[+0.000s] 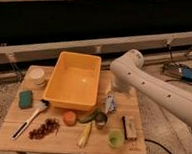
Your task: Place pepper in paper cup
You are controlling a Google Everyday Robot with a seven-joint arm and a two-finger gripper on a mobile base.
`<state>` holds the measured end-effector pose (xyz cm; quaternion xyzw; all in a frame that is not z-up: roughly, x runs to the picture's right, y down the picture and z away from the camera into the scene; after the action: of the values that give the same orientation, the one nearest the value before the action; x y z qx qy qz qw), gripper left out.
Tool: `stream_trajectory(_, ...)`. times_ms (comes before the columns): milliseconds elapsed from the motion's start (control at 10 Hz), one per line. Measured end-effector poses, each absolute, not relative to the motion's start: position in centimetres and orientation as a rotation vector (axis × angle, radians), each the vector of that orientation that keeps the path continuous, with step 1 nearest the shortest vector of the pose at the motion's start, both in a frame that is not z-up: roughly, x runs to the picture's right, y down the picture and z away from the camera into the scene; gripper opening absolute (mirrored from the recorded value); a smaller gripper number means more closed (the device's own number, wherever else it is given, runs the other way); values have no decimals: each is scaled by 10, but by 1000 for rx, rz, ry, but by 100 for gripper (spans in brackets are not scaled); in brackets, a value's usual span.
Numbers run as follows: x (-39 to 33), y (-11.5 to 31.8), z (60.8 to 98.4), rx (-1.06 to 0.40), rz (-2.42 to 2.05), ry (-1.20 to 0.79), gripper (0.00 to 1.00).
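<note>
The dark green pepper [88,115] lies on the wooden table [59,141], between the orange round piece [69,118] and the small dark metal cup [101,119]. The cream-white paper cup [37,76] stands at the table's far left, left of the yellow bin [75,81]. My gripper [109,104] hangs from the white arm [149,88] right of the bin's right side, above and right of the pepper, well behind the metal cup.
A pale yellow corn-like stick [84,135], a light green cup [115,138], a dark block [129,127], a bunch of grapes [44,128], a white-and-black brush [30,118] and a green sponge [25,98] lie on the table. Cables and a blue device [186,74] lie on the floor, right.
</note>
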<state>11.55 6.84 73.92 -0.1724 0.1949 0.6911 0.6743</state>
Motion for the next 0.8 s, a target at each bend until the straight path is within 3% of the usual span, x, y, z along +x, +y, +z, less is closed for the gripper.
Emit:
stream_trajectory(400, 66, 116, 697, -476, 1441, 421, 70)
stream_trajectory(800, 20, 149, 682, -563, 1313, 402, 70)
